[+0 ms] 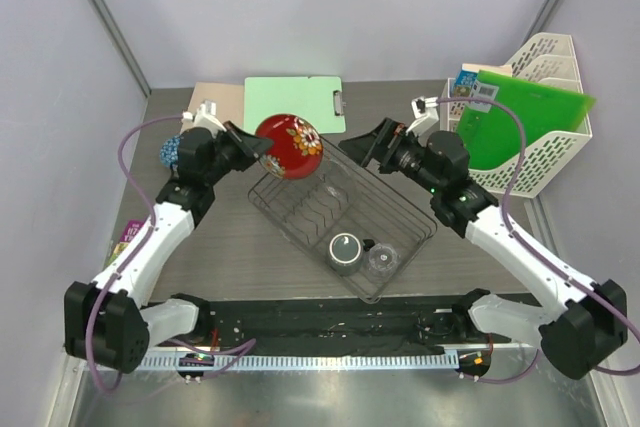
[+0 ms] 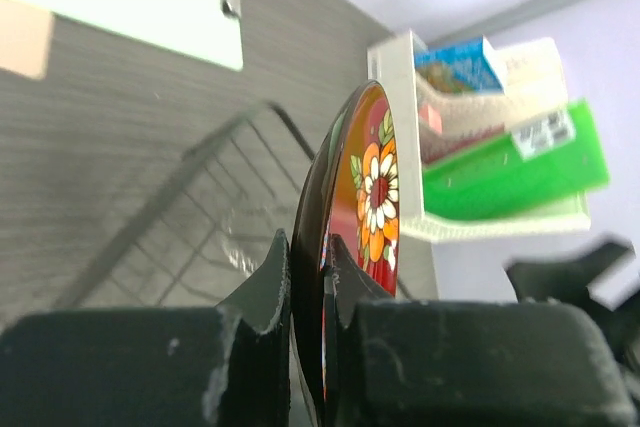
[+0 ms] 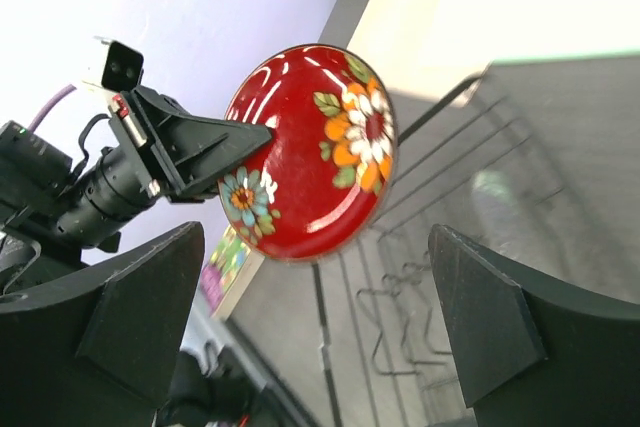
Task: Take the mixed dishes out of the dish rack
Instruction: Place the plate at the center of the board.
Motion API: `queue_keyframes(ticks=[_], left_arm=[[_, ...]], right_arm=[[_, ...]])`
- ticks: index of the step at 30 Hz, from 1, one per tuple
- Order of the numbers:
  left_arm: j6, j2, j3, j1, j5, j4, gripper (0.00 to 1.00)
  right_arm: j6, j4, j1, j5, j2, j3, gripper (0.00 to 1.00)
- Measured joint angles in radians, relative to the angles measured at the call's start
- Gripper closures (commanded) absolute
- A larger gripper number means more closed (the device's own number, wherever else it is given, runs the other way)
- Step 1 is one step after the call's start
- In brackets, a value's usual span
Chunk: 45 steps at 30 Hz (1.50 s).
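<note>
My left gripper point(image 1: 262, 145) is shut on the rim of the small red floral plate point(image 1: 290, 145) and holds it on edge above the far left corner of the dark wire dish rack point(image 1: 300, 217). In the left wrist view the fingers point(image 2: 270, 277) pinch the plate point(image 2: 372, 187). My right gripper point(image 1: 357, 143) is open and empty over the rack's far side, facing the plate point(image 3: 310, 152). The grey mug point(image 1: 345, 252) and the clear glass cup point(image 1: 381, 262) stand in the rack's near end. The blue patterned bowl point(image 1: 171, 151) sits on the table behind the left arm. I cannot make out the large glass bowl.
A green clipboard point(image 1: 295, 102) and a tan board point(image 1: 218, 99) lie at the back. A white mesh file holder point(image 1: 545, 162) with a green folder point(image 1: 525, 117) stands at the back right. A colourful packet point(image 1: 127, 237) lies at the left edge.
</note>
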Motion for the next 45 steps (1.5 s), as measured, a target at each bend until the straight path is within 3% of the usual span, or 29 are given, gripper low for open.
queue_keyframes(ticks=[11,17,23,31,38,45], left_arm=[[-0.076,0.328,0.333,0.202,-0.037,-0.022,0.99],[-0.071,0.645,0.604,0.266,-0.072,-0.072,0.99],[0.029,0.974,0.936,0.286,-0.136,-0.268,0.99],[0.094,1.099,1.026,0.285,-0.214,-0.417,0.99],[0.105,1.127,1.097,0.282,-0.276,-0.490,0.66],[0.133,1.127,1.098,0.283,-0.322,-0.546,0.51]], right_arm=[[-0.081,-0.076,0.000,0.123,-0.137,-0.068,0.07],[-0.078,-0.071,0.003,0.141,-0.312,-0.230,0.08],[-0.111,-0.117,0.004,0.189,-0.415,-0.271,0.08],[-0.140,-0.133,0.004,0.202,-0.384,-0.278,0.08],[-0.162,-0.134,0.004,0.205,-0.343,-0.280,0.08],[-0.175,-0.134,0.004,0.212,-0.334,-0.280,0.08]])
